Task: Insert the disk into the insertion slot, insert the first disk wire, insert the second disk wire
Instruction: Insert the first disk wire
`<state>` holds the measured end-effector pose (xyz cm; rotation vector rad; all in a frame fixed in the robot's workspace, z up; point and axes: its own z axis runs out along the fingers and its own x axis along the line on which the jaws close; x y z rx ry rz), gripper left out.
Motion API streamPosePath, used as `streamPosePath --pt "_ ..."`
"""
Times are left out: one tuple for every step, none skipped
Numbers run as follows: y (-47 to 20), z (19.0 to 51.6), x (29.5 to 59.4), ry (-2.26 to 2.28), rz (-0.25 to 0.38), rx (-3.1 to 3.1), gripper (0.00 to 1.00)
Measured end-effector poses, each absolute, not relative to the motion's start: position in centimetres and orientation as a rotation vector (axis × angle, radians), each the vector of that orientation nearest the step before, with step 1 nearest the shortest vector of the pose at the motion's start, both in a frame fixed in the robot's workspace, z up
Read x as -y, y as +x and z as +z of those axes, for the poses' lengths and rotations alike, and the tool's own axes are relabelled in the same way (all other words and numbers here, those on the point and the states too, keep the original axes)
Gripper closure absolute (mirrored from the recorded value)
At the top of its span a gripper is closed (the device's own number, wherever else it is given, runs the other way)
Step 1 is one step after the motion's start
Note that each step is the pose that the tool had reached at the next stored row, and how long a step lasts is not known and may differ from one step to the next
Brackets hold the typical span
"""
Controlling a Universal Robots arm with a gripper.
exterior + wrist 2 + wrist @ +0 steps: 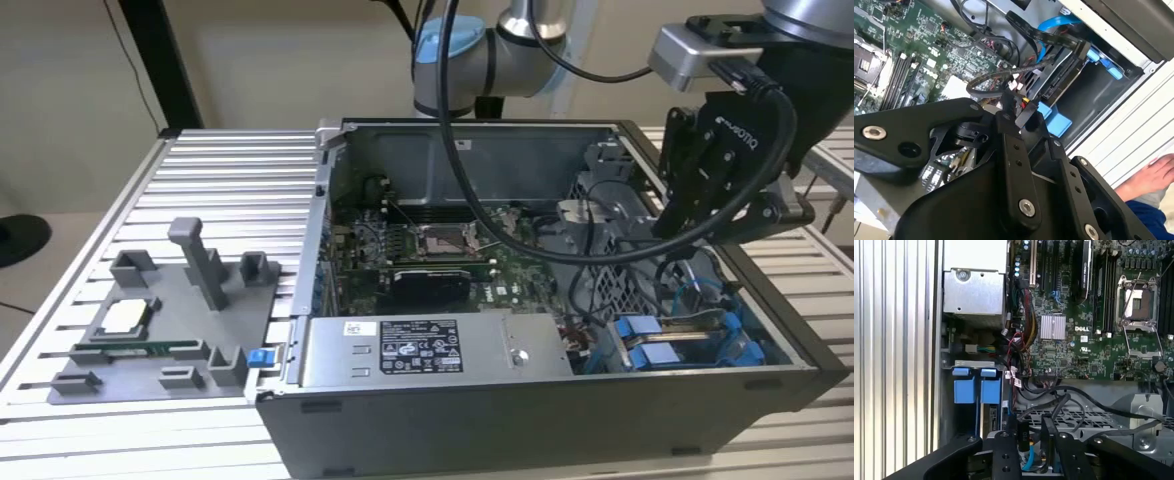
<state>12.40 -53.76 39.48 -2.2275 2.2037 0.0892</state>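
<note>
My gripper (671, 226) hangs over the open computer case's side at the exterior view's right. In both wrist views its black fingers (1004, 452) are open and empty. In the second wrist view the black cable's connector (1019, 107) sits on the disk's end. The disk stands edge-on in its blue frame (1056, 121) inside the insertion slot (667, 345). A black flat cable (1044, 35) and a blue cable (1054, 22) reach the disk's far end.
The grey power-supply box (400, 347) lies at the case's front, with the motherboard (1089, 330) and its CPU socket (1139, 300) behind. Loose black cables (534, 240) cross the case. A grey fixture (160, 330) sits at the exterior view's left. A person's hand (1154, 175) rests outside the case.
</note>
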Motion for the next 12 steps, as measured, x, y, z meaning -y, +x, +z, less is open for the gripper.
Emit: streamPosePath --pt "12.4 39.49 53.77 -2.229 0.087 -2.204 0.0" --pt "12.4 39.49 53.79 -2.231 0.084 -2.205 0.0" --pt "12.4 39.52 53.8 -2.235 0.078 -2.207 0.0" --pt "12.4 39.52 53.8 -2.24 0.07 -2.211 0.0" --pt "12.4 39.52 53.82 -2.244 0.062 -2.213 0.0" --pt "12.41 39.52 53.82 -2.249 0.053 -2.217 0.0" --pt "12.41 39.52 53.83 -2.253 0.045 -2.219 0.0" --pt "12.41 39.52 53.83 -2.257 0.04 -2.22 0.0" --pt "12.4 39.52 53.83 -2.258 0.038 -2.217 0.0" --pt "12.4 39.52 53.83 -2.26 0.035 -2.214 0.0" --pt "12.4 39.53 53.83 -2.261 0.032 -2.21 0.0" --pt "12.4 39.53 53.82 -2.262 0.027 -2.205 0.0"
